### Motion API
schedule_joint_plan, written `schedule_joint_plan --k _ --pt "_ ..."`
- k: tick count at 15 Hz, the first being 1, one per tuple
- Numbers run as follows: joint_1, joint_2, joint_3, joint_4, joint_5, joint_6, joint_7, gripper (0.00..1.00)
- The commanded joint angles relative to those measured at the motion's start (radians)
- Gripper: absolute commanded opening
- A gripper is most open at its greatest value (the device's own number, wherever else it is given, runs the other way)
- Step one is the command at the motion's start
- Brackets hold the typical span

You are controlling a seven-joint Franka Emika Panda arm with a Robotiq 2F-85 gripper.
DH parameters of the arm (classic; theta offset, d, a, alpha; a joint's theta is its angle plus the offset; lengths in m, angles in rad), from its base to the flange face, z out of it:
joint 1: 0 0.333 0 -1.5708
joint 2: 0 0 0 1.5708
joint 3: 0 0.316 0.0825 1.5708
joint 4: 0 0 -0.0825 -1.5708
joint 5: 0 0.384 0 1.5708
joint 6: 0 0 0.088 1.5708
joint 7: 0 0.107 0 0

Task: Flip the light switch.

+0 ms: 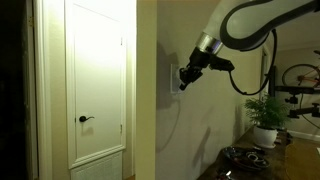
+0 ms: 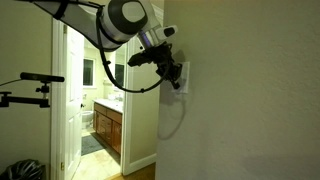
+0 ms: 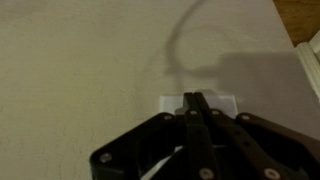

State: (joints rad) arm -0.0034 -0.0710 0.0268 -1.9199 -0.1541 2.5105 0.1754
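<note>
The light switch is a small white wall plate (image 1: 174, 78), seen in both exterior views (image 2: 183, 76) and in the wrist view (image 3: 222, 100). My gripper (image 1: 184, 74) is shut, its two fingers pressed together, and its tips are at the plate. It also shows in an exterior view (image 2: 172, 73), reaching in from the left. In the wrist view the closed fingertips (image 3: 193, 99) cover the middle of the plate, so the switch lever itself is hidden.
A white door with a black lever handle (image 1: 86, 119) stands left of the wall. A potted plant (image 1: 266, 117) sits on a surface at the lower right. A bicycle (image 2: 25, 90) and a bathroom doorway with a cabinet (image 2: 108, 128) lie beyond the wall corner.
</note>
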Motion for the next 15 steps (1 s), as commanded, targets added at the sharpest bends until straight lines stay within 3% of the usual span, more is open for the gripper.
schedule_joint_plan --k 1,15 --pt "0.003 -0.059 0.001 -0.050 0.006 -0.101 -0.013 0.05" --pt "0.003 -0.059 -0.005 -0.081 0.094 -0.421 -0.067 0.04"
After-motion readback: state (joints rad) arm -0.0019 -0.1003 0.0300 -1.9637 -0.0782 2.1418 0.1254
